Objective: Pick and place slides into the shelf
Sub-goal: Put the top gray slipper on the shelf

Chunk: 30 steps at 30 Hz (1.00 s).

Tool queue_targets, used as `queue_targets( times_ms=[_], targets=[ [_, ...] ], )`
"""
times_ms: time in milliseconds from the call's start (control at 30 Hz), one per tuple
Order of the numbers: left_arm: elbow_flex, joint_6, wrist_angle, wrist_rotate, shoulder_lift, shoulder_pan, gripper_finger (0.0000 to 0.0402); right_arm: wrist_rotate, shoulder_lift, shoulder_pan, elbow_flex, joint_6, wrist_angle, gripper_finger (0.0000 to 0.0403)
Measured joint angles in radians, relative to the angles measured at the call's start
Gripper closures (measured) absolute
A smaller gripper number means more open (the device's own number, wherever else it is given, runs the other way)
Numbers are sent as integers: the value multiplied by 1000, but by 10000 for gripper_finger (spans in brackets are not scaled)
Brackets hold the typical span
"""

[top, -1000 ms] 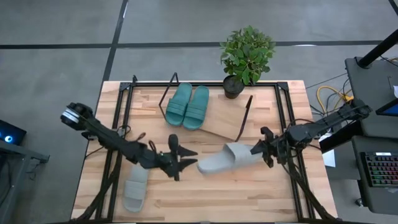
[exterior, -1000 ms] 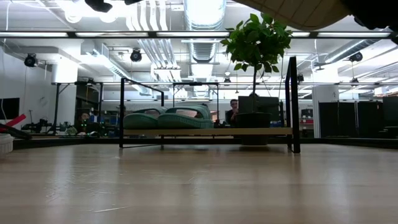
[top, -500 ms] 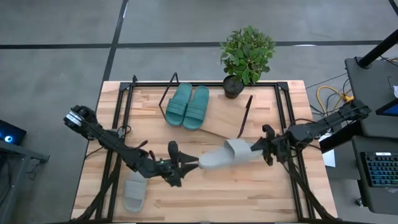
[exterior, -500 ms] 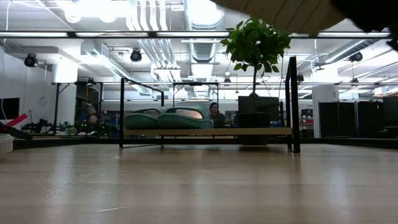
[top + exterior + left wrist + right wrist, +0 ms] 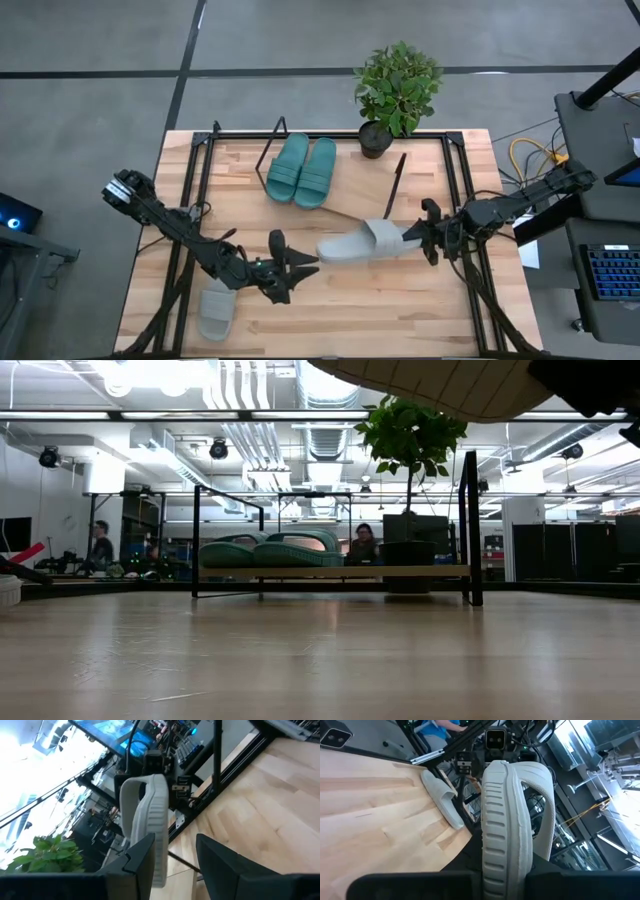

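My right gripper [image 5: 422, 238] is shut on a light grey slide [image 5: 358, 244] that reaches from it toward the table's left, above the tabletop. My left gripper [image 5: 305, 262] stands open at that slide's free end [image 5: 159, 870], which shows beside one finger [image 5: 142, 857], not between the two. A second grey slide [image 5: 214, 312] lies flat near the front left, partly under the left arm. Two teal slides [image 5: 301, 171] rest side by side on the left part of the slanted shelf [image 5: 362, 203]. My right gripper pinches the grey slide's end nearest the strap [image 5: 502, 857] between its two fingers, coming level from the table's right side along the slide's length. The slide is lifted clear of the table and sticks out roughly level. My left gripper: I cannot tell whether its finger touches the slide's free end.
A potted plant [image 5: 396, 88] stands at the far edge, just right of the shelf's far end. The shelf's black end frames [image 5: 396, 184] rise close to the held slide. Bare wood lies along the near edge [image 5: 380, 320]. People show far behind the table in the low view.
My left gripper and its arm have shifted a little toward the table's near edge, fingers still open. The grey slide in my right gripper has swung its free end slightly toward the far edge, so it now lies nearly straight across the table.
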Motion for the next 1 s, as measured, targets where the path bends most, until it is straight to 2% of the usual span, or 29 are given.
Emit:
queue_targets(
  times_ms=[200,500,600,800,900,1000],
  targets=[
    [-6,24,0,-52,0,19,261,2,0,0,0,0,-8,381],
    [-6,-3,3,-46,0,28,153,-11,0,0,0,-3,-7,382],
    [-6,-3,10,-51,0,29,131,-26,0,0,0,-3,-8,382],
    [-5,1,30,-120,-9,40,123,-50,0,1,-1,-3,-6,382],
    [0,-41,28,-110,-9,45,123,-50,0,1,-1,-3,-6,382],
    [-1,-90,28,-41,-9,51,123,-50,0,1,-1,-3,-5,382]
  ],
)
